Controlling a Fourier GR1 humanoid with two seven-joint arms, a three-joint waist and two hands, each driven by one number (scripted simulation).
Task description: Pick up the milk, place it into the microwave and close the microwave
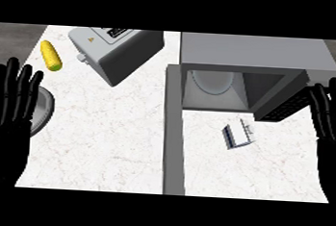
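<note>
Nothing has been picked up yet; I'd judge this the very start, before the reach. The right hand (pixel 332 114) rests at the right edge with fingers straight up, released and holding nothing. The left hand (pixel 11 97) does the same at the far left edge, just beside a round grey object (pixel 44 109).

The milk (pixel 238 134) lies on the white desk (pixel 105 150) to the left of the right hand and a little nearer the robot, apart from it. Beyond the milk, the microwave (pixel 252 54) stands with its cavity showing and its door (pixel 174 134) swung out toward the robot.

Next, the left hand would need to curl round the grey object beside it and lift it. A toaster (pixel 114 47) and corn (pixel 51 56) sit ahead of the left hand, uninvolved.
</note>
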